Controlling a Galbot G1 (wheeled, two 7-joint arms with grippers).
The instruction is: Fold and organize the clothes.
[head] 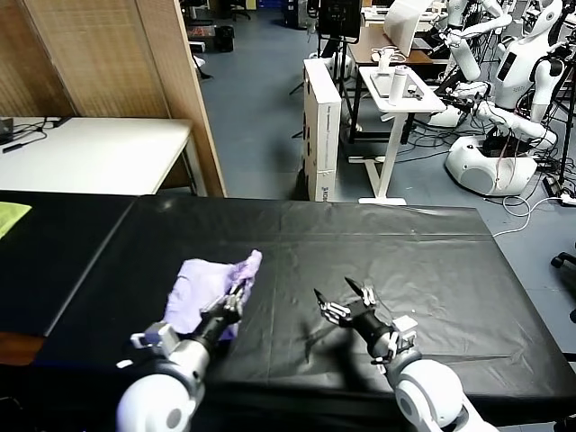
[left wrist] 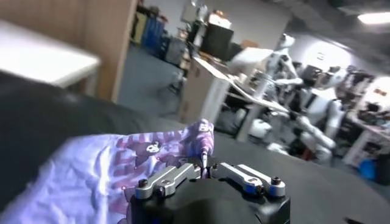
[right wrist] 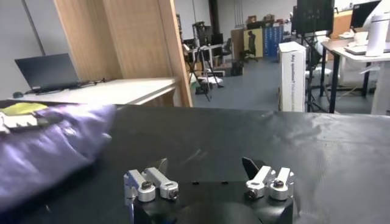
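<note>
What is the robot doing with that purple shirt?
The robot is busy folding the lavender T-shirt, which is partly lifted off the black table. Its left end effector is shut on the shirt's edge, pinching the thin fabric. The right end effector waits open well above the table beside it, touching nothing. The shirt isn't neatly folded yet.

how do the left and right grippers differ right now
The left gripper is shut, pinching an edge of the lavender T-shirt; the right gripper is wide open and empty. The left is over the shirt, the right over bare black table cover. Both are raised well above the table.
</note>
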